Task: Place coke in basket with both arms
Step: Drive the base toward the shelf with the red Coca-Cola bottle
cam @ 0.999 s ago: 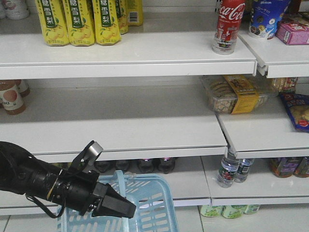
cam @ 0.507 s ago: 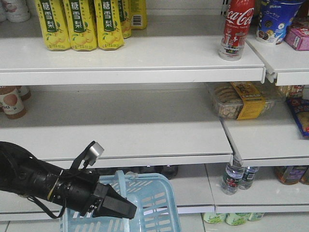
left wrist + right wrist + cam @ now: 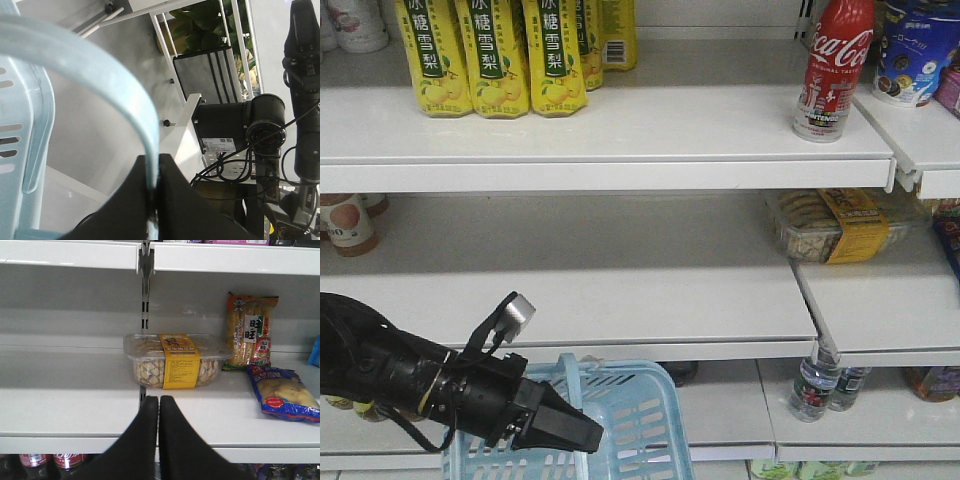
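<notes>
Left tool [image 3: 560,428], front view: shut on the handle [image 3: 567,385] of the basket [image 3: 640,420], low at left. Coke [image 3: 838,65] stands upright at the right end of the top bench [image 3: 620,130], near the front edge and well apart from the basket. Right tool is not seen here.
- Risk: long carry down and across, so a loose hold could drop the bottle short of the basket.
- Risk: slim bottle, likely to topple off the edge if nudged. A blue tub [image 3: 917,55] just beside it crowds that side.

Left wrist view: left tool [image 3: 152,167] pinches the pale blue handle [image 3: 100,70] at the very tips.
- Cannot tell if the basket hangs free or rests on something.
- Risk: a thin strip held at the tips may slide or swing when the bottle lands.

Right wrist view: right tool [image 3: 159,407] has its fingers pressed together and holds nothing. It points at a biscuit tray [image 3: 175,362] on the middle bench [image 3: 65,405].
- Coke is absent from this view, so the tool looks one level too low.
- Risk: approaching unopened would shove the bottle, not take it.
- Risk: dark cola bottles [image 3: 30,460] below are the wrong pick.
</notes>
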Motion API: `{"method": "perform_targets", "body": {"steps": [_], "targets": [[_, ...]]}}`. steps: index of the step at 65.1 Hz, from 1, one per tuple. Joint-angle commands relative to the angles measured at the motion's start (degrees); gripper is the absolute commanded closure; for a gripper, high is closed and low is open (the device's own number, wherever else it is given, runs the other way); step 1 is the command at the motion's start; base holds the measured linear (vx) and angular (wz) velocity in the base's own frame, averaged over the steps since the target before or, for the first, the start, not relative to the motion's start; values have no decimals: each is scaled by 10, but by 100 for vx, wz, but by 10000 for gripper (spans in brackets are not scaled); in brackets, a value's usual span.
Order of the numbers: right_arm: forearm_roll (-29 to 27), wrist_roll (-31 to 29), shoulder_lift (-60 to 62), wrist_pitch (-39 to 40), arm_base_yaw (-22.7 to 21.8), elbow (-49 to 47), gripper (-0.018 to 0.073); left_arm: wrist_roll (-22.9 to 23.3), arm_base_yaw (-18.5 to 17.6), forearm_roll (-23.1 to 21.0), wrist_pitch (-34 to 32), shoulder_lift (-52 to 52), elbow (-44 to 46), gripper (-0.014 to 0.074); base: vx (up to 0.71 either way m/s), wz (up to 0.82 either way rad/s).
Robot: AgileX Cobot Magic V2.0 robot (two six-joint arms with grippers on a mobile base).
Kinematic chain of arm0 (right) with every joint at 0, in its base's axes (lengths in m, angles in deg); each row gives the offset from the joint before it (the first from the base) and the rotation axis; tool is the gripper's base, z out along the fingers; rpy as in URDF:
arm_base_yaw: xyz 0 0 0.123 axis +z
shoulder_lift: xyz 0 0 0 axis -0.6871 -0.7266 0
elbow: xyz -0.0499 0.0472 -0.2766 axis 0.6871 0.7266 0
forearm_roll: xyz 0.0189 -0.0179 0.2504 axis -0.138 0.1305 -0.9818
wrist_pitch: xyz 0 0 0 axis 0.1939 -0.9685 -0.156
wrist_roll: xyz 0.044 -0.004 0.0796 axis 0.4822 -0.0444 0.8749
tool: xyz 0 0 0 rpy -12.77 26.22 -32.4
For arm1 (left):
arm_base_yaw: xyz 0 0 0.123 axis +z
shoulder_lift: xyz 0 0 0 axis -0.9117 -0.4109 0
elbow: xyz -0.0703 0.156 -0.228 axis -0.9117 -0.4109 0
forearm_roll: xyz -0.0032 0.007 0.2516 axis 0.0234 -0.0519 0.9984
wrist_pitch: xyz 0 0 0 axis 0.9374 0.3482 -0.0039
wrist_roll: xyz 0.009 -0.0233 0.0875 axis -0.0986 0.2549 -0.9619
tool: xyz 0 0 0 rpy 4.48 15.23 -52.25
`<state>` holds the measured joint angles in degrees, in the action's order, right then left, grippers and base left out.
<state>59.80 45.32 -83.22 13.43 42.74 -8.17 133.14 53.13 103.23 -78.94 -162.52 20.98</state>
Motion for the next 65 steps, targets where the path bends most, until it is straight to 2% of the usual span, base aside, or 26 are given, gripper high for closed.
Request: {"method": "perform_targets", "body": {"steps": [1,65], "targets": [[4,-3,10,43,1,6,568,-4,-2,-34,-127,26,9,602,6,2],[4,-3,10,43,1,6,568,-4,-2,-34,-127,26,9,602,4,1]]}}
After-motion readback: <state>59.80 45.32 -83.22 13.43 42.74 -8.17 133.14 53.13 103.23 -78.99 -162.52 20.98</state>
